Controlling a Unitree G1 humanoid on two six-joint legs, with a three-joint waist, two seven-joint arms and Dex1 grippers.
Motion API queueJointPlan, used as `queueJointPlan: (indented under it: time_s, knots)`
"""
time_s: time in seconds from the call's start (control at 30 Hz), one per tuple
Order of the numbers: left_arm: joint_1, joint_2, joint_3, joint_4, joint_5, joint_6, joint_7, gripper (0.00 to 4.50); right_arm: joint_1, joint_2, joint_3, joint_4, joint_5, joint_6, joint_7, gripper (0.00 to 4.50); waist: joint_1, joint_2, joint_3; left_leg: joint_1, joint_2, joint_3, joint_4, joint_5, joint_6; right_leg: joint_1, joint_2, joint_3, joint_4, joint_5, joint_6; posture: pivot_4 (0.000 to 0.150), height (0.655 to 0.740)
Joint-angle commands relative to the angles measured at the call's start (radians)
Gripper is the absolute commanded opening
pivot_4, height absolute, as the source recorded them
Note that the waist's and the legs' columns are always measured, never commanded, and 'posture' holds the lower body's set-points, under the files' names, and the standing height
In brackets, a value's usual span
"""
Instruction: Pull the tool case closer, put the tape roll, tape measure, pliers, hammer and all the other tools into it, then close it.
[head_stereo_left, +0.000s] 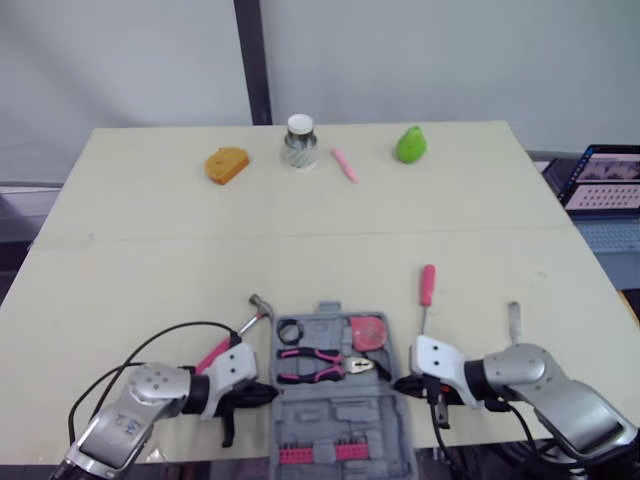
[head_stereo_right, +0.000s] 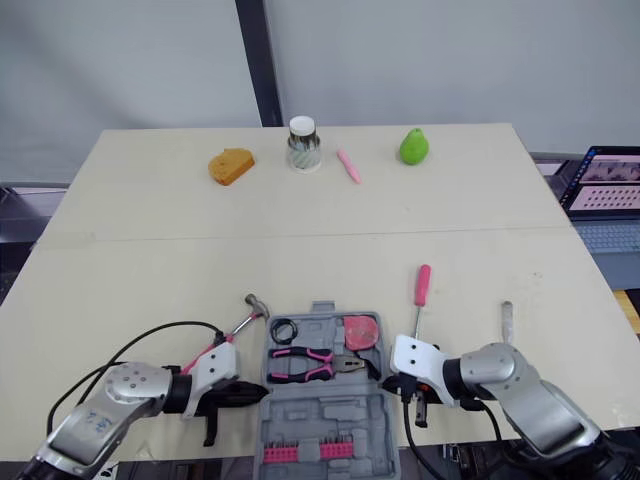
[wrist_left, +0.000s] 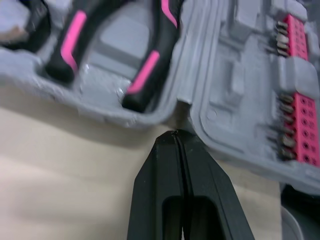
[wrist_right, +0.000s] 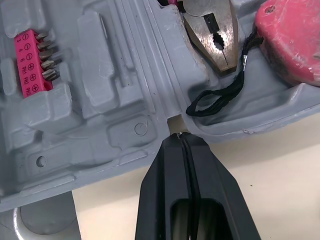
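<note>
The grey tool case lies open at the table's front edge. Its far half holds a black tape roll, a pink tape measure and pink-handled pliers. Its near half holds pink bit strips. My left gripper is shut, its tip at the case's left hinge notch. My right gripper is shut too, at the right hinge notch. The pink-handled hammer lies just left of the case. A pink screwdriver and a grey tool lie to the right.
Along the table's far side stand an orange sponge, a white-lidded jar, a small pink tool and a green pear. A laptop sits beyond the table's right edge.
</note>
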Motion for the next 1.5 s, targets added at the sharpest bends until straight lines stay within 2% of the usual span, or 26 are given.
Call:
queueJointPlan:
  time_s: [0.03,0.67,1.5]
  knots:
    - [-0.011,-0.010,-0.005,-0.012,0.005,-0.016,0.009,0.05,-0.007,0.017,0.009,-0.013,0.000,-0.008,0.000,0.00,0.000,0.000,0.000,0.000,0.000,0.000,0.000,0.000,0.000,0.000,0.000,0.000,0.000,0.000,0.000,0.150,0.7400]
    - [-0.109,-0.069,-0.015,0.001,0.016,0.027,0.038,0.05,-0.066,0.050,-0.023,0.060,-0.021,-0.011,-0.017,0.00,0.000,0.000,0.000,0.000,0.000,0.000,0.000,0.000,0.000,0.000,0.000,0.000,0.000,0.000,0.000,0.150,0.7400]
    - [-0.226,-0.143,-0.021,0.105,0.065,-0.001,0.072,0.05,-0.175,0.132,-0.016,0.178,-0.084,-0.029,-0.058,0.00,0.000,0.000,0.000,-0.001,0.000,0.000,0.001,0.000,0.000,0.000,0.000,0.000,0.000,0.000,0.000,0.150,0.7400]
